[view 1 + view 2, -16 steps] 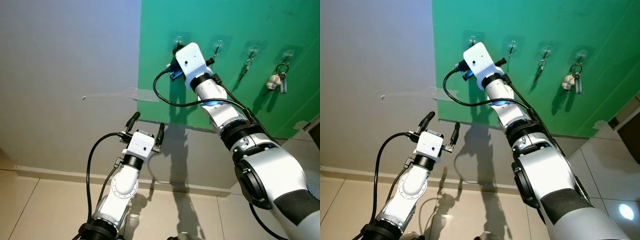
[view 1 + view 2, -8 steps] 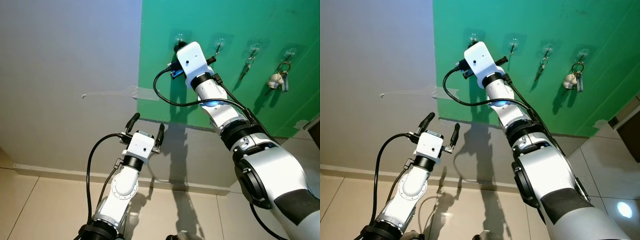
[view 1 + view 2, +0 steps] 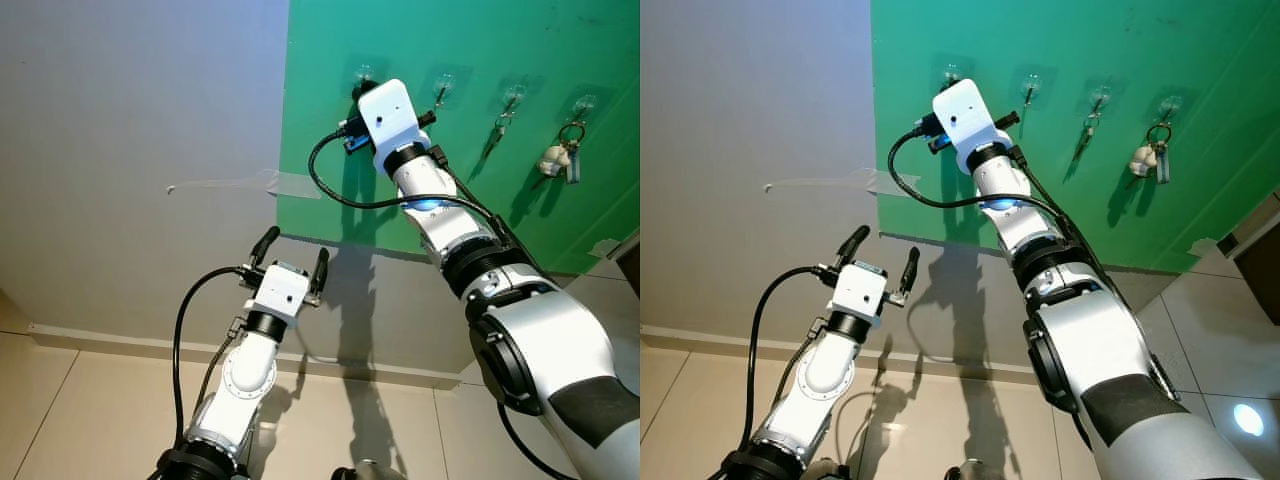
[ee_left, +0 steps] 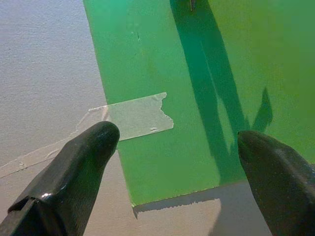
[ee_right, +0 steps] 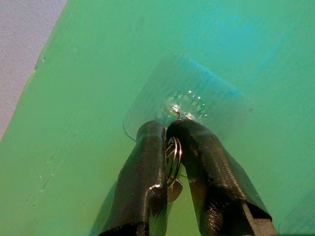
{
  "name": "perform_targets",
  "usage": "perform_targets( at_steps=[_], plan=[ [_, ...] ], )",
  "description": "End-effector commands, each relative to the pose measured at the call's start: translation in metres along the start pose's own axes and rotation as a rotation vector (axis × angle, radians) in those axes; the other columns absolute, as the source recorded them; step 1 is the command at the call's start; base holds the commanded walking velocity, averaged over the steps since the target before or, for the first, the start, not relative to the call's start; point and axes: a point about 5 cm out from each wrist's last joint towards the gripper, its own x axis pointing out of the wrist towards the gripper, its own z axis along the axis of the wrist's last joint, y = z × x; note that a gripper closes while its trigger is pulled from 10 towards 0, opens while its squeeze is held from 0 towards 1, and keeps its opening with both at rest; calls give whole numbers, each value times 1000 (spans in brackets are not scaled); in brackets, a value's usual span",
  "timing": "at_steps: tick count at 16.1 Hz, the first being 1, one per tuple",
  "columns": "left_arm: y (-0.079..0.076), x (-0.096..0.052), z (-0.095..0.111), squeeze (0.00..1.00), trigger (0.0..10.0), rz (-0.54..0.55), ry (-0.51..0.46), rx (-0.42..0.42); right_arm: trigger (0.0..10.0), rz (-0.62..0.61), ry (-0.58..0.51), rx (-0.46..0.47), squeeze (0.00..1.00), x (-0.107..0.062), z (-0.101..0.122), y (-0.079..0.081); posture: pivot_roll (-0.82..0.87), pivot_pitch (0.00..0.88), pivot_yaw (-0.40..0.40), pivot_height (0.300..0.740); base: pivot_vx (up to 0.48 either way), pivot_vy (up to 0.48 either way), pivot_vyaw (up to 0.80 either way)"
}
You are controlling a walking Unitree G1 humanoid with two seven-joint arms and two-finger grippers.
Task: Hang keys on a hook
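Observation:
A green board on the wall carries a row of clear stick-on hooks. My right gripper is raised against the leftmost hook and is shut on a metal key ring, with a key hanging below it between the fingers. The ring's top sits just under the hook's metal prong. In the eye views the white right wrist partly hides that hook. My left gripper is held lower, in front of the grey wall, open and holding nothing.
Other hooks to the right hold keys: one key on the third hook and a bunch with a white charm on the fourth. Tape fixes the board's left edge. The tiled floor lies below.
The right gripper has barely moved with the key ring, still at the leftmost hook. The view has shifted a little; the left arm has stayed put.

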Motion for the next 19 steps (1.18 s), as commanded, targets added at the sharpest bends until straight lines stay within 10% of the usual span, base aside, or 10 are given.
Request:
perform_targets(
  at_steps=[1, 14, 15, 19],
  plan=[
    [-4, 1, 4, 0, 10000, -8, -11, -9, 10000, -130, -136, 26, 0, 18, 38, -30, -57, 0, -138, 723, 0, 0, 0],
    [-4, 1, 4, 0, 10000, -8, -11, -9, 10000, -130, -136, 26, 0, 18, 38, -30, -57, 0, -138, 723, 0, 0, 0],
    [-4, 0, 4, 0, 10000, -8, -9, -9, 0, -101, -142, 44, 0, 19, 40, -26, -53, 0, -144, 723, 0, 0, 0],
    [-4, -1, 4, 0, 10000, -8, -6, -9, 0, -54, -145, 81, 0, 20, 42, -20, -52, 0, -144, 723, 0, 0, 0]
  ],
)
